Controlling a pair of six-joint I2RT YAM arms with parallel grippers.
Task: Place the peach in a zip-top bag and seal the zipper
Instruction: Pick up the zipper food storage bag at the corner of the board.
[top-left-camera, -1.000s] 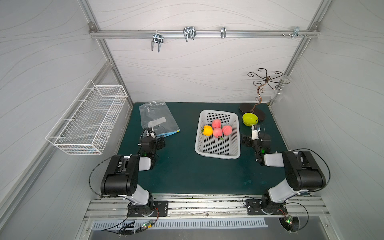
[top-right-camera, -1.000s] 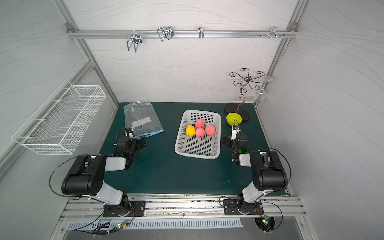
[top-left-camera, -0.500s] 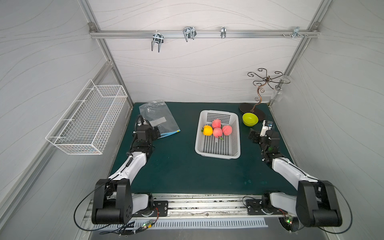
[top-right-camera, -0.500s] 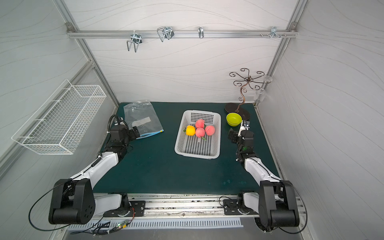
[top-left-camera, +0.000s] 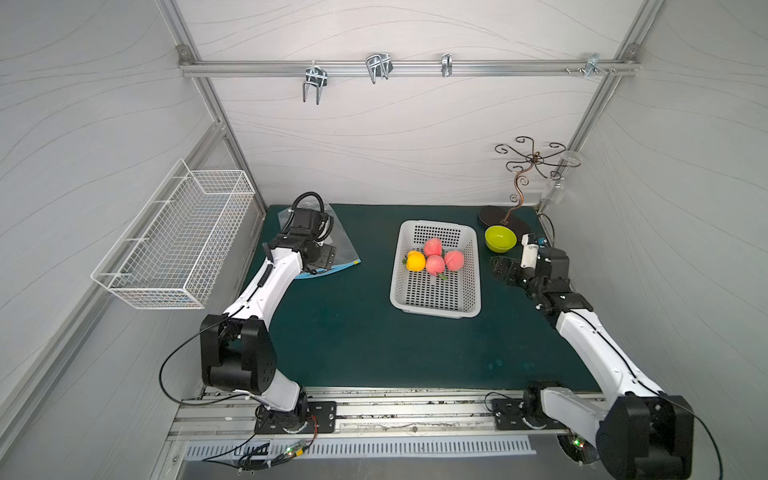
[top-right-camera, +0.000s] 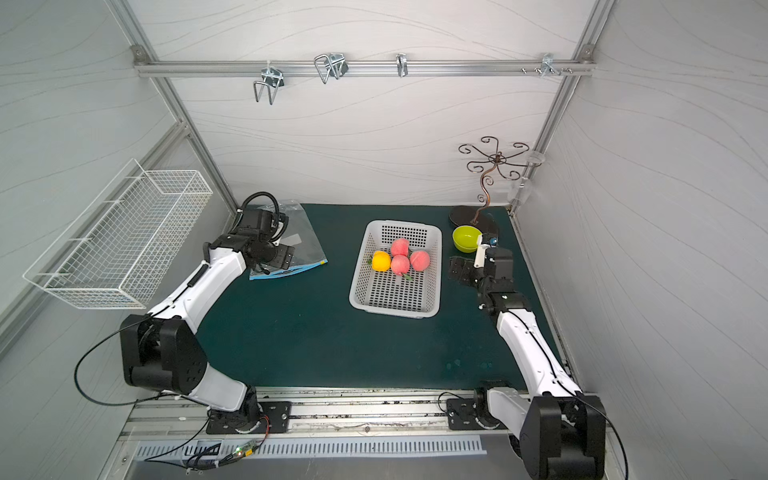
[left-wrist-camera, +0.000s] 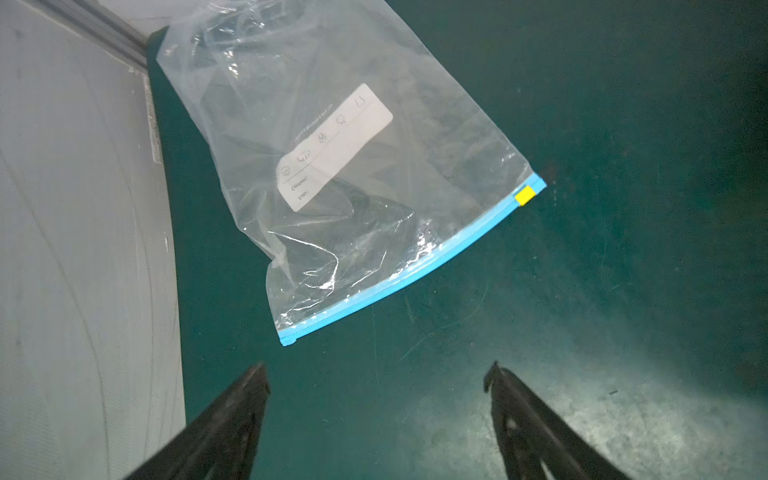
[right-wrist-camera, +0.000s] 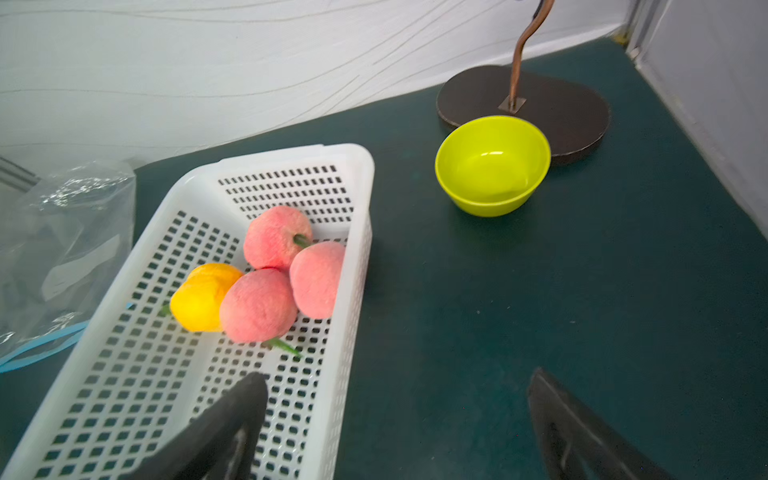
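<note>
While my left end effector (left-wrist-camera: 377, 368) gaped wide and empty, the zip-top bag (left-wrist-camera: 415, 174) lay on the bench (left-wrist-camera: 582, 291) mid-frame; limp, slippery film, I judged, best pinched by its stiffer zipper (left-wrist-camera: 399, 282).

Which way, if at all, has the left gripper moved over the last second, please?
Yes. It went toward the back wall: in a top view the left gripper was short of the unmoved zip-top bag and now overlaps it.

green bowl (right-wrist-camera: 492, 166) beside dark, maybe metal, stand (right-wrist-camera: 573, 112)
</note>
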